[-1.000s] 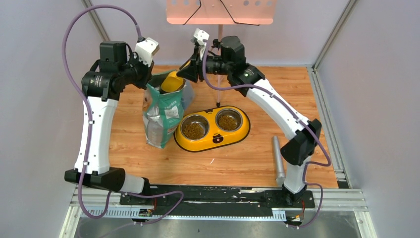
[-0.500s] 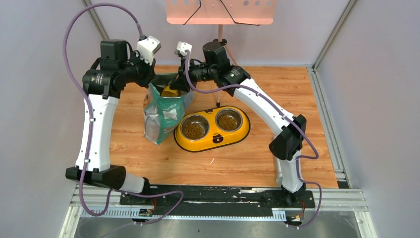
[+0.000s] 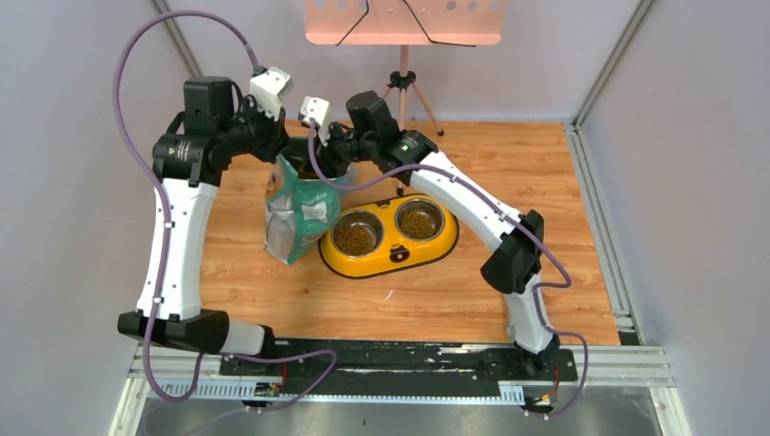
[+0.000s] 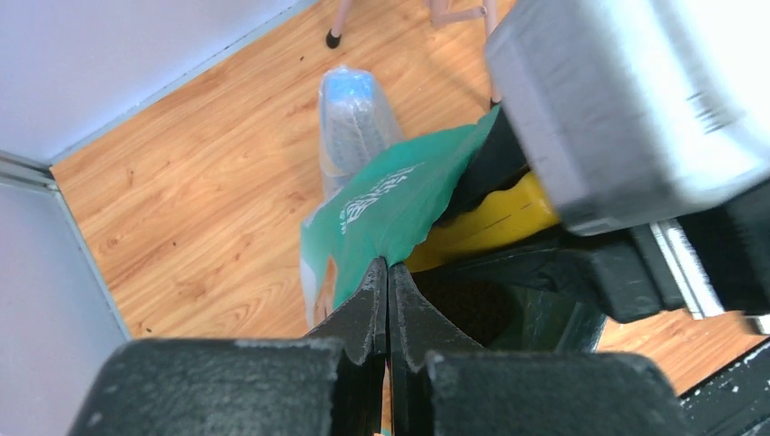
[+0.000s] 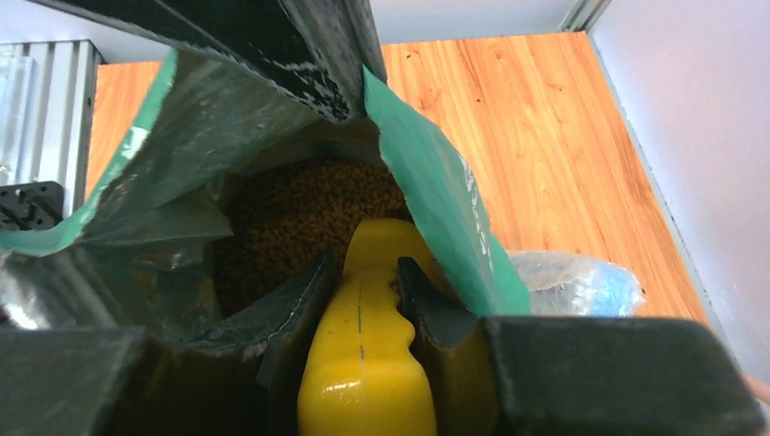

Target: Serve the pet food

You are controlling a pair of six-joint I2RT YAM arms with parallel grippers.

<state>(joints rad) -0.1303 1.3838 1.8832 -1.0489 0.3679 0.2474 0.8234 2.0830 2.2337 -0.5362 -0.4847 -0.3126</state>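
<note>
**Inspector:** Nearest item?
**Assistant:** A yellow double feeder [image 3: 390,257], closest to the arms' bases. Both cups contain pet food [image 3: 354,240].
**Inspector:** Behind it?
**Assistant:** A green bag [image 3: 295,213], upright, just beside the feeder, mouth open. The right wrist view shows more pet food inside, a brown heap.
**Inspector:** Grippers?
**Assistant:** The left gripper [image 4: 388,272] has its jaws fully closed, pinching the bag's rim. The right gripper [image 5: 363,265] has its jaws partly closed, clamped on the handle of the yellow scoop [image 5: 363,363], inside the bag's mouth.
**Inspector:** Handling?
**Assistant:** In my judgement the pellets are loose, dry and light. They roll, spill and cannot be pinched. Take hold by the scoop handle only and carry it level.
**Inspector:** Orientation?
**Assistant:** The heap has no long axis. The scoop's axis runs from the jaws down into the bag, far end towards the heap. Its bowl is not clearly visible.
**Inspector:** Farthest?
**Assistant:** A tripod [image 3: 403,77] by the back wall.
</note>
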